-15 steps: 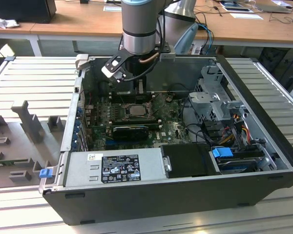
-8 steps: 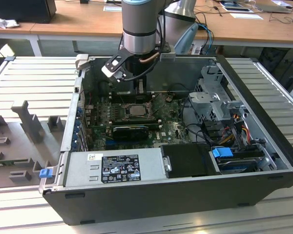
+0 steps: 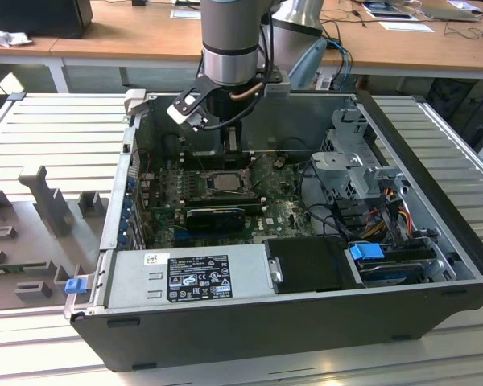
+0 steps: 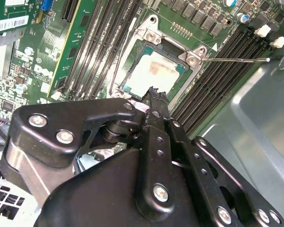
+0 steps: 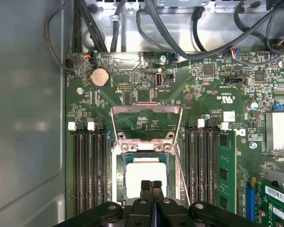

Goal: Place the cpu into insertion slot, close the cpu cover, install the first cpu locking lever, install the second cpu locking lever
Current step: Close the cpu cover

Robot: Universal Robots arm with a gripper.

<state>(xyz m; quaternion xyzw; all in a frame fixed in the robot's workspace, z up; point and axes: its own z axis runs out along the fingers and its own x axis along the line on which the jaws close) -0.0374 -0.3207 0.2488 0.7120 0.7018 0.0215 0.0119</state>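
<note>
Currently the hand [image 5: 151,183], narrow and empty, sits over the cpu [image 5: 144,171] in the insertion slot [image 5: 121,177], cpu cover [image 5: 146,109] open; a nudge could skew the chip.

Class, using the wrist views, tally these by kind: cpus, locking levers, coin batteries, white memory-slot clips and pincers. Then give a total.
cpu: 1
locking levers: 2
coin battery: 1
white memory-slot clips: 4
pincer: 1
Total: 9
</note>
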